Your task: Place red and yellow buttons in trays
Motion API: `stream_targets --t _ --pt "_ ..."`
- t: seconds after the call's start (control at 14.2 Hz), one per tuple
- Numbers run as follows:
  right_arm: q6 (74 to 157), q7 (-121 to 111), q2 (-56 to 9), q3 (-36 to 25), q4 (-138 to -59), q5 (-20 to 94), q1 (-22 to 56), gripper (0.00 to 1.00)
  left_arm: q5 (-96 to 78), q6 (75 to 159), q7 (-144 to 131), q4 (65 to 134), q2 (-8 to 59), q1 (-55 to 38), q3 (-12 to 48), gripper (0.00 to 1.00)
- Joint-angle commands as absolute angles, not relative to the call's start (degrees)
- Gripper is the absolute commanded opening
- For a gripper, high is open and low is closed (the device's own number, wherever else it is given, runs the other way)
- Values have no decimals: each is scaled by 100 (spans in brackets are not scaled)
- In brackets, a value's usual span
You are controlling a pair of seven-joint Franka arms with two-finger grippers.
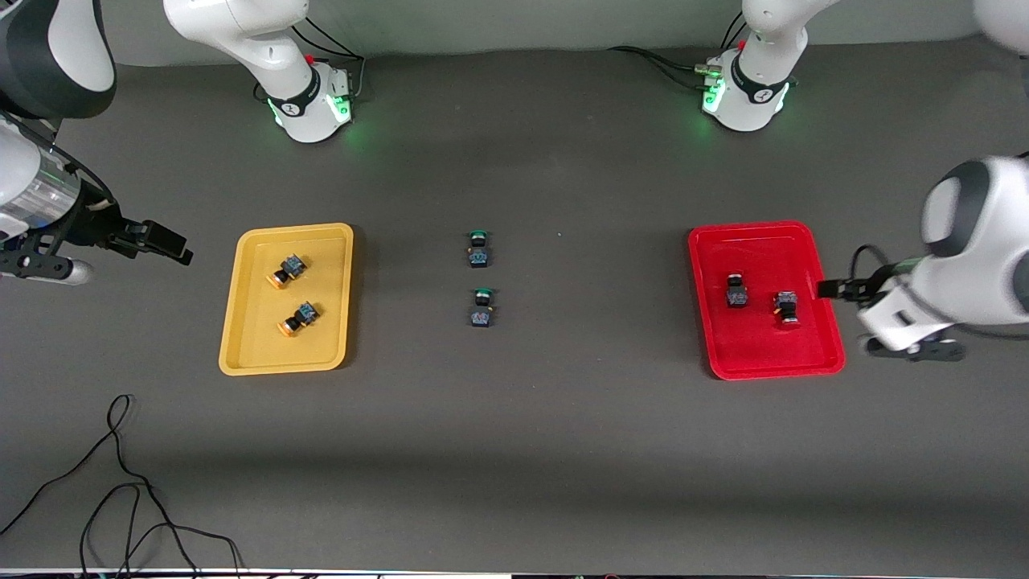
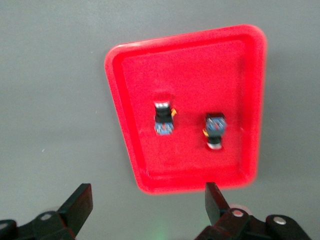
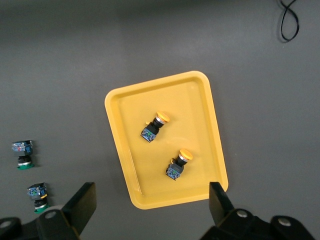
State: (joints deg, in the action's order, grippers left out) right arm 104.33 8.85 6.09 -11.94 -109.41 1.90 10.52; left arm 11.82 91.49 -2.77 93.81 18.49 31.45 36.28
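Note:
Two orange-yellow-capped buttons [image 1: 288, 269] [image 1: 299, 318] lie on their sides in the mustard yellow tray [image 1: 257, 346]; they also show in the right wrist view [image 3: 154, 126] [image 3: 179, 163] in that tray [image 3: 130, 110]. Two red-capped buttons [image 1: 737, 291] [image 1: 786, 306] lie in the bright red tray [image 1: 772, 346], also seen in the left wrist view [image 2: 163, 117] [image 2: 215, 130] in that tray [image 2: 200, 65]. My right gripper [image 1: 165, 241] [image 3: 152, 200] is open and empty, up over the table just outside the yellow tray. My left gripper [image 1: 832, 288] [image 2: 148, 200] is open and empty, over the table just outside the red tray.
Two green-capped switches [image 1: 479, 249] [image 1: 481, 309] sit on the table midway between the trays; the right wrist view shows them too [image 3: 23, 153] [image 3: 38, 196]. A loose black cable [image 1: 120, 482] lies near the front edge at the right arm's end.

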Motion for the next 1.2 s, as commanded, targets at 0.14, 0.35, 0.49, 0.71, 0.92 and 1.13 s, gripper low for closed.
stream_targets --t 0.14,0.35,0.49,0.71,0.92,1.13 --pt "10152 774 1019 -1178 -10819 -324 1099 100 432 8403 193 9079 838 3366 3569 100" --pt "10002 608 1169 -1169 -10750 -369 1107 100 89 8350 308 9088 300 2581 2748 100" --pt "9792 265 1169 -1178 -10635 -360 1099 100 -70 8350 308 9097 45 1053 1185 100" --pt "9502 246 1151 -1213 -10503 -299 1090 100 -70 8367 273 9088 -53 186 458 100" --pt "9317 18 1160 -1178 -10477 -299 1099 100 -26 8420 264 9105 -27 -62 290 100" --pt "9299 -149 1151 -1187 -10442 -299 1099 100 -26 8429 299 9105 0 -44 290 100"
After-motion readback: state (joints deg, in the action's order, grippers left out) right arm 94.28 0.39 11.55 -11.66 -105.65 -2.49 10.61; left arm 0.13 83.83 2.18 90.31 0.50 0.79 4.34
